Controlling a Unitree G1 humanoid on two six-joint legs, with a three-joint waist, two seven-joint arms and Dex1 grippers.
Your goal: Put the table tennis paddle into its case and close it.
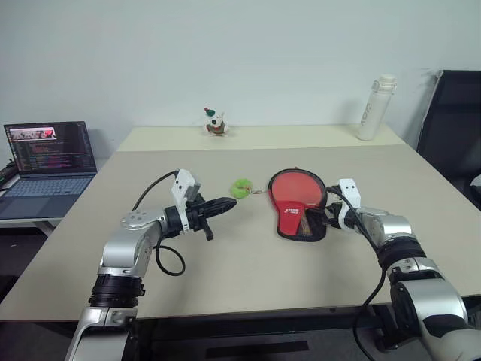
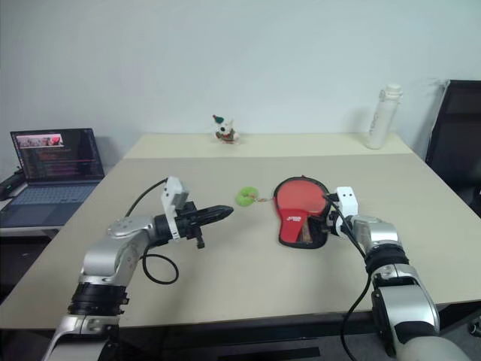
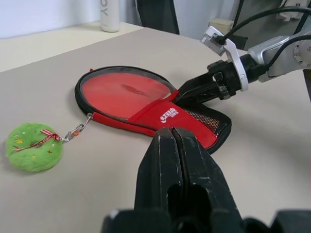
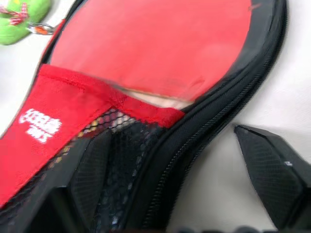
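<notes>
The case [image 1: 301, 223] lies on the table's middle right, red with a white logo and a black mesh pocket. Its round end is zipped shut. The table tennis paddle's red face [image 1: 294, 188] shows through the case's clear window; its handle is hidden under the red cover. A green felt charm [image 1: 241, 188] hangs from the zip by a small chain. My right gripper [image 4: 180, 155] is open and straddles the case's black zip edge, one finger [image 4: 92, 170] over the mesh, the other finger [image 4: 269, 167] over bare table. My left gripper [image 1: 229, 203] is shut and empty, left of the case and pointing at it.
A laptop [image 1: 49, 158] stands open on a side table at the far left. A white bottle [image 1: 373, 109] and a small figurine [image 1: 216, 122] stand at the table's far edge. A black chair [image 1: 451, 120] is at the right.
</notes>
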